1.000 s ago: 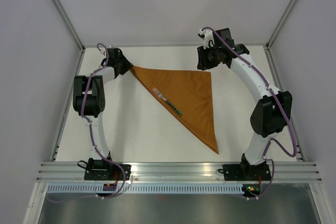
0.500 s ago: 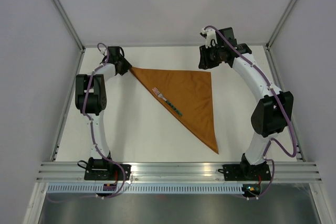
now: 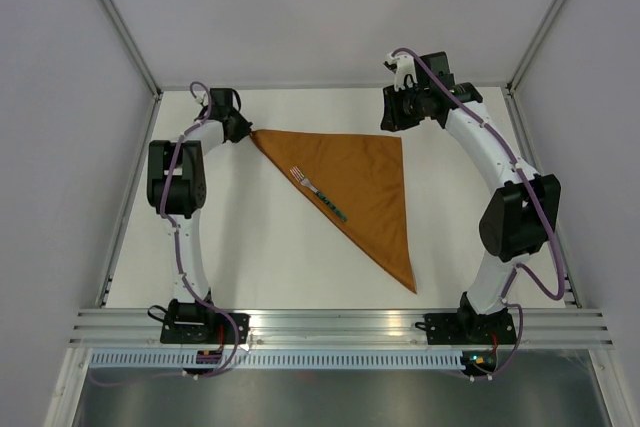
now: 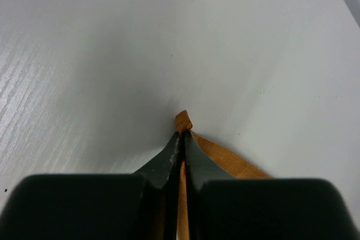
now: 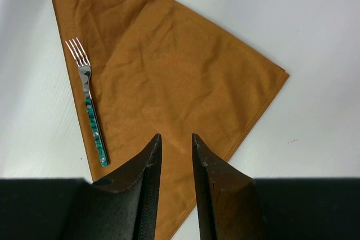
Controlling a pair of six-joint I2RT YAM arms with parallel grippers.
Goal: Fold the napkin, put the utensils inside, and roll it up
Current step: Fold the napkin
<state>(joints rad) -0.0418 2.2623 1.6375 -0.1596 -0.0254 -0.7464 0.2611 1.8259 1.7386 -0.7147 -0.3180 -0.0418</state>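
**Q:** Where does the napkin lie?

**A:** A plain rust-brown cloth napkin (image 3: 365, 187), folded into a triangle, lies flat on the white bench (image 3: 250, 247). One corner points far left, one far right, and one toward the near right.

**Q:** And the fork?

**A:** A small fork (image 3: 322, 195) with silver tines and a slim teal handle rests on the napkin, just inside its long slanted edge. The tines point far left.

**Q:** What are the arms doing?

**A:** The left fingers (image 4: 169, 158) are pressed together on the napkin's far-left corner. Cloth is pinched between them, and the tip of the corner pokes out past them. The right fingers (image 5: 147, 161) stand apart and hold nothing. They hang above the napkin near its far-right corner, without touching the cloth.
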